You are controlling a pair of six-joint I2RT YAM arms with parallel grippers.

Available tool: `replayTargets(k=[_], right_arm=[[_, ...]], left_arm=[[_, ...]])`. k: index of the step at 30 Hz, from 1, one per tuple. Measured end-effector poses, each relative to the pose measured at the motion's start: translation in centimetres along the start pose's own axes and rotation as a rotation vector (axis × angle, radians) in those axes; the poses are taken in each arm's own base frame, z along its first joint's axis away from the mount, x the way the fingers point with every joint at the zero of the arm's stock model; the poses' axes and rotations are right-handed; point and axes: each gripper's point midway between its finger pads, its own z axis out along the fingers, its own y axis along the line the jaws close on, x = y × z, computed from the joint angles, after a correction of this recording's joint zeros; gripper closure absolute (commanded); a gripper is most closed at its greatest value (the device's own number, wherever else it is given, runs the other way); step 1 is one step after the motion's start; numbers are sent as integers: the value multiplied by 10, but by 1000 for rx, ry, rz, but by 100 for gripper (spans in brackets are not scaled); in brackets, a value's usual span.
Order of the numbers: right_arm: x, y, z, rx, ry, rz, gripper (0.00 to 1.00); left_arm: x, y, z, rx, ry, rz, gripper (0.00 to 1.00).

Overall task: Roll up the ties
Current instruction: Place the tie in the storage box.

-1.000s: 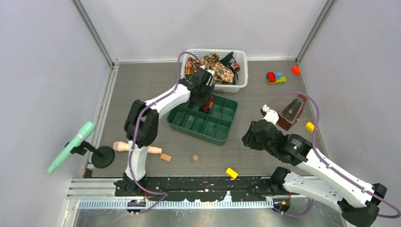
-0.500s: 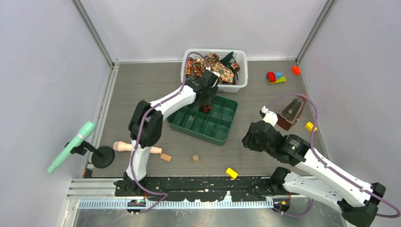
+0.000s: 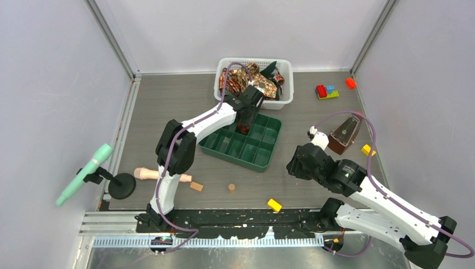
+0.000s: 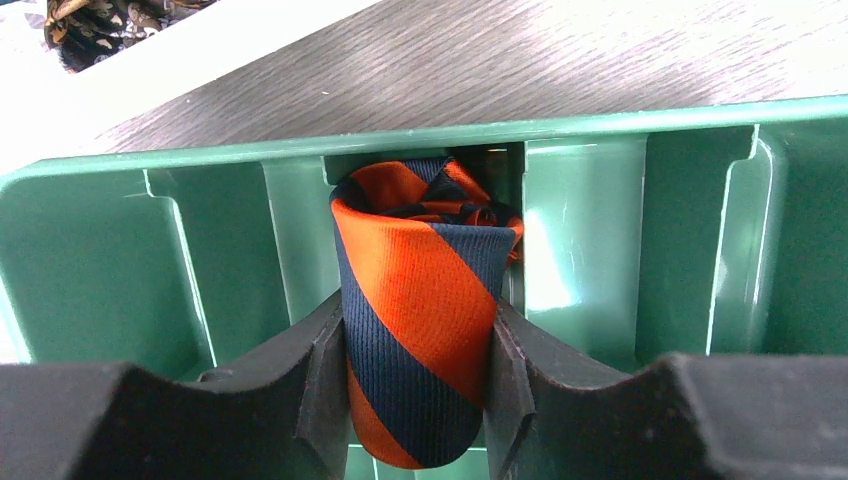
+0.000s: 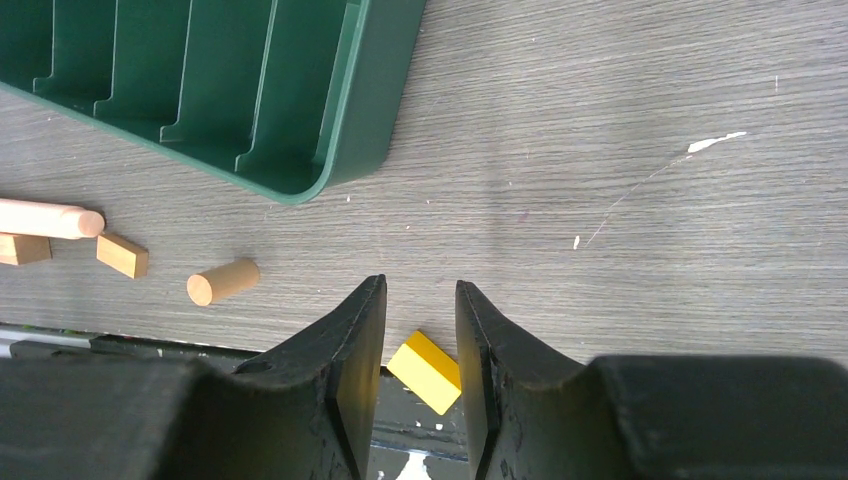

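Rolled striped tie point(image 4: 420, 300) in a back-row compartment of the green tray point(image 4: 600, 130), long axis along the fingers, coiled end pointing away from the wrist. Pinched at both sides by the half-closed left gripper point(image 4: 415, 335). Right gripper point(image 5: 420, 330) partly open, empty, above bare table.

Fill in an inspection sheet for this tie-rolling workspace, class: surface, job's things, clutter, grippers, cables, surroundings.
Surface: grey wood-grain table, lightly scratched.
Job's things: rolled striped tie upright in a green tray compartment; loose ties heaped in the white basket.
Clutter: wooden pegs, yellow block, toy bricks, metronome, mint microphone on a stand.
Grippers: left gripper shut on the striped tie; right gripper open, empty, above bare table.
Cables: purple cable looped along each arm.
Surroundings: plain grey walls, metal frame.
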Motion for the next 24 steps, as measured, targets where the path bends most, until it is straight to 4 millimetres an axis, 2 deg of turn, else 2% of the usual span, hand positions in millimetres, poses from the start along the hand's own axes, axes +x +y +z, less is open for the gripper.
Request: replayTargets(k=[15,24], right_arm=[[3,0,4,-1,3,0,61],[5,-2,6,1,9,1,61]], left_arm=[[1,-3,0,-53,2,55,67],[6,-17,-2,-33,11,79,67]])
